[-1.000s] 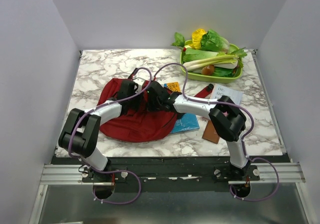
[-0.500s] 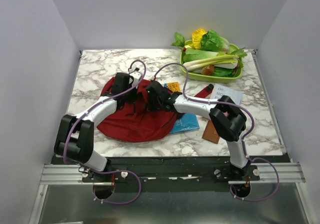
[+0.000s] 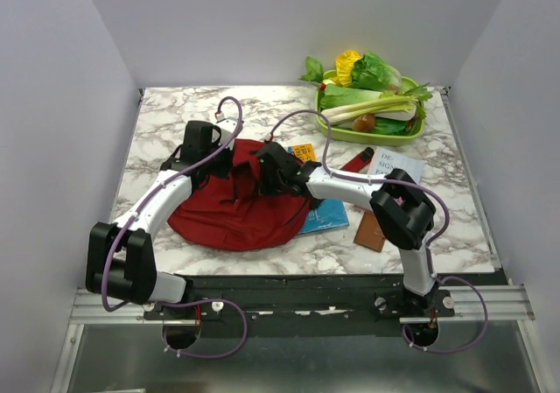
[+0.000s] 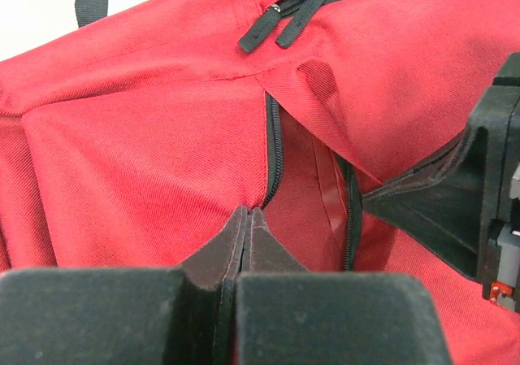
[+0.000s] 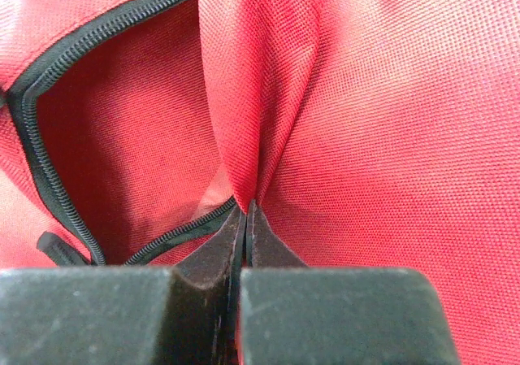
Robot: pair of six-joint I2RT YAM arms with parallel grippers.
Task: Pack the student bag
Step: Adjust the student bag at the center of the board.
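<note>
The student bag (image 3: 232, 214) is a dark red fabric backpack lying on the left half of the marble table. My left gripper (image 3: 226, 158) is at its back left edge, my right gripper (image 3: 260, 176) on its top right. In the left wrist view the bag (image 4: 138, 145) fills the frame. The left gripper (image 4: 248, 212) is shut on the zip edge of its opening. The right gripper's black body (image 4: 487, 202) shows across that opening. In the right wrist view the right gripper (image 5: 245, 206) is shut on a raised fold of the bag (image 5: 390, 121) beside the black zip.
A green tray (image 3: 328, 132) of vegetables stands at the back right. Right of the bag lie an orange item (image 3: 304, 151), a red object (image 3: 357, 160), a white paper (image 3: 395, 164), a blue book (image 3: 324, 216) and a brown wallet (image 3: 371, 230). Two zip pulls (image 4: 276, 25) lie on the bag.
My left gripper has shut and risen, drawing the bag's edge with it. The right gripper has stayed on its fold.
</note>
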